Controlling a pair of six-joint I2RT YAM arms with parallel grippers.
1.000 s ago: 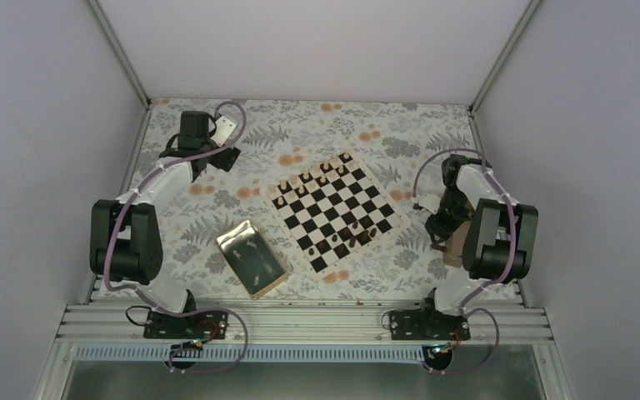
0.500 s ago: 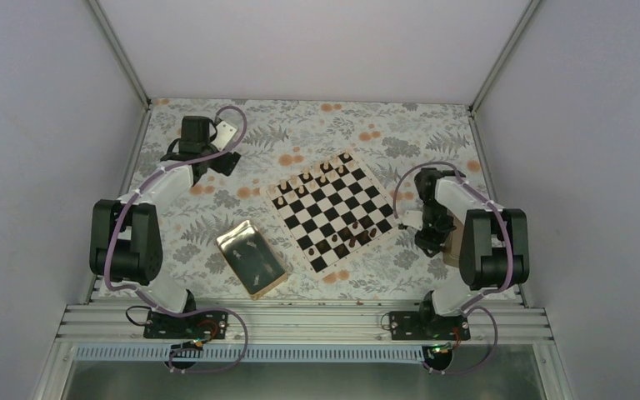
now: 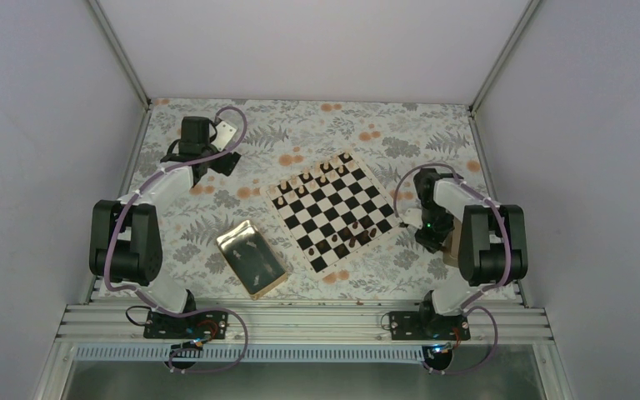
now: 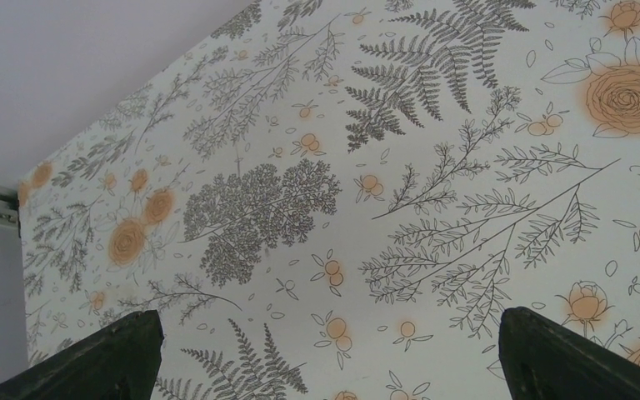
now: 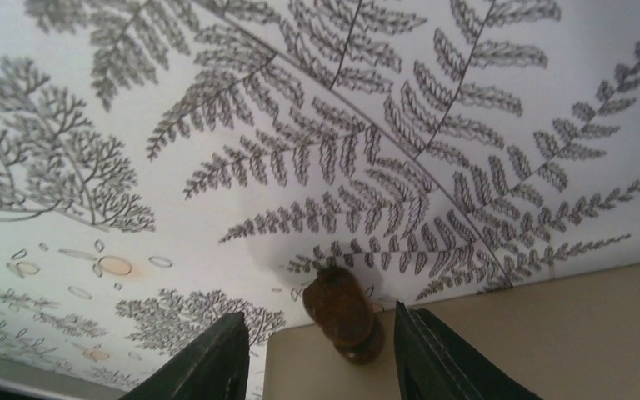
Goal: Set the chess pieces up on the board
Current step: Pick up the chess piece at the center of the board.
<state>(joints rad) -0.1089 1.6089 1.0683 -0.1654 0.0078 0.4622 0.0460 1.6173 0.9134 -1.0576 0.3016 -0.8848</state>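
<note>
Nearest the bases (image 3: pixel 185 322) lies one tray (image 3: pixel 252 258). Right of the one board (image 3: pixel 333 207), by one box (image 5: pixel 550 350), the right gripper (image 5: pixel 312 358) straddles one dark piece (image 5: pixel 342 315), jaws apart (a pick-up, I judge); next it must close squarely. On the board, pieces (image 3: pixel 352 229) are too small to count. Farthest, the left gripper (image 4: pixel 325 367) gapes, empty.

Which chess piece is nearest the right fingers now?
The dark brown piece between the right fingers, by the tan box edge and off the board. The pieces on the board are all farther from them.
</note>
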